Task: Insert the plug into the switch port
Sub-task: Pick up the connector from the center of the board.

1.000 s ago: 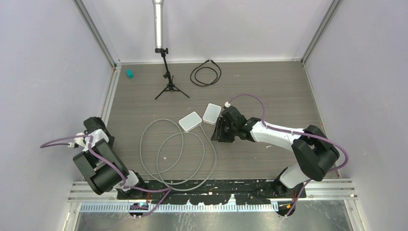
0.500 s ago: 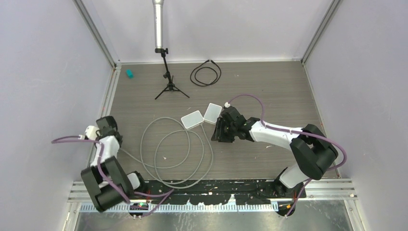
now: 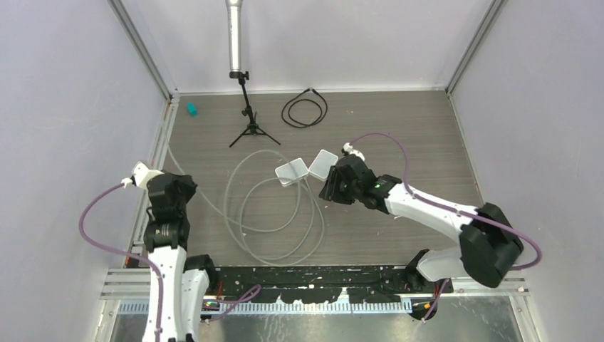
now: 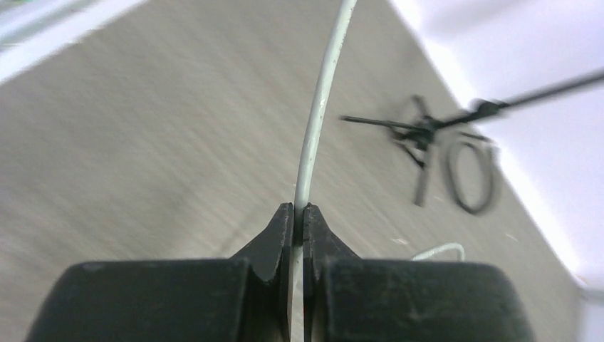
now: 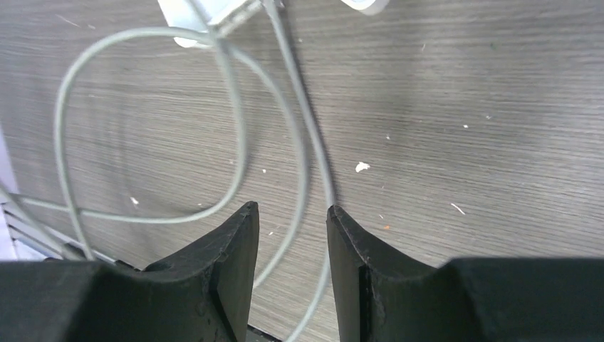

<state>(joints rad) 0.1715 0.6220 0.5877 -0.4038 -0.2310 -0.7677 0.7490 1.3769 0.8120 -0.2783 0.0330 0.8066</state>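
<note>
Left fingers [image 4: 274, 242] pinching grey cable [image 4: 318, 107] well left of white boxes [image 3: 291, 172]; right fingers [image 5: 231, 249] hanging parted, empty, beside boxes over cable loops; tripod [image 3: 251, 129], black cord [image 3: 305, 110] lying beyond.

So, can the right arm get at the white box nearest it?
Probably yes: the right gripper hangs open close to that white box, with only grey cable loops on the table between them.
</note>
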